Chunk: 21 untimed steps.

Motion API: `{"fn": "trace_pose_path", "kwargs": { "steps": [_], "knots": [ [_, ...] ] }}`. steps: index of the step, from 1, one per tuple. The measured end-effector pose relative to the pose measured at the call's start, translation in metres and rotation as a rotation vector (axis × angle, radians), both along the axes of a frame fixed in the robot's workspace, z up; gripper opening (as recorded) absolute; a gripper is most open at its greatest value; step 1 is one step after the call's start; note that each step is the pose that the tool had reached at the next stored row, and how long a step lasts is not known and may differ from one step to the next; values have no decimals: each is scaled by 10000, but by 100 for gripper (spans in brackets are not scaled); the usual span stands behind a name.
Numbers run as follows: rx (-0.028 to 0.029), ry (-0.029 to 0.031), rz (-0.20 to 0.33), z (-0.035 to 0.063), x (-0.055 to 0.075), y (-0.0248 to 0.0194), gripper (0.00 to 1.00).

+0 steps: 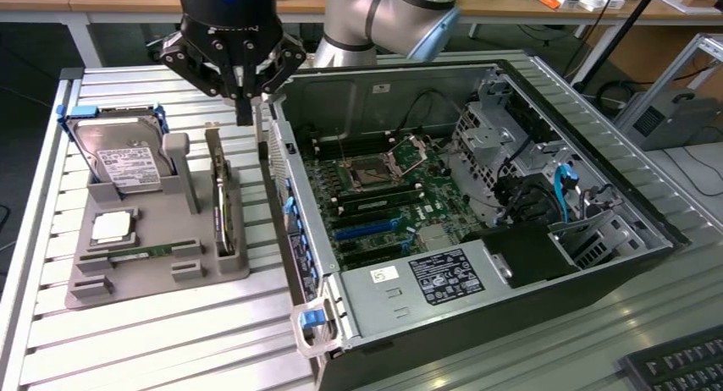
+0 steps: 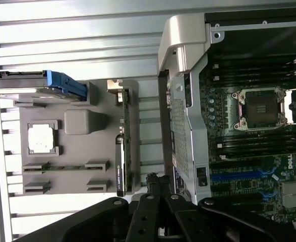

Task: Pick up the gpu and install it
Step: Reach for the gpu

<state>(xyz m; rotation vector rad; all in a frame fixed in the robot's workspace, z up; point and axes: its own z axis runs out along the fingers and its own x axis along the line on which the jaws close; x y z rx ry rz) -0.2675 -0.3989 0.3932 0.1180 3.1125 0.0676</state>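
Note:
The gpu (image 1: 223,201) stands on its long edge in a slot of the grey holder tray (image 1: 147,277), its metal bracket end toward the back of the table. In the wrist view the gpu (image 2: 121,156) is a thin dark strip beside the tray's flat part. My gripper (image 1: 244,116) hangs above the table, just beyond the card's far end and close to the case wall. Its black fingers (image 2: 154,185) are pressed together with nothing between them. The gripper (image 2: 158,182) is apart from the card.
The open computer case (image 1: 475,315) lies on the exterior view's right, with its motherboard (image 1: 378,184) and blue slots (image 1: 367,230) exposed. The tray also holds a hard drive (image 1: 130,167) in a blue caddy, a processor (image 1: 111,228) and a RAM stick (image 1: 147,252). A keyboard (image 1: 678,366) sits at the near right.

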Motion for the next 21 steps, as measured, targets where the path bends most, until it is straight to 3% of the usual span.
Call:
{"fn": "trace_pose_path", "kwargs": {
  "steps": [21],
  "knots": [
    [0, -1, 0, 0, -103, 0, 10]
  ]
}}
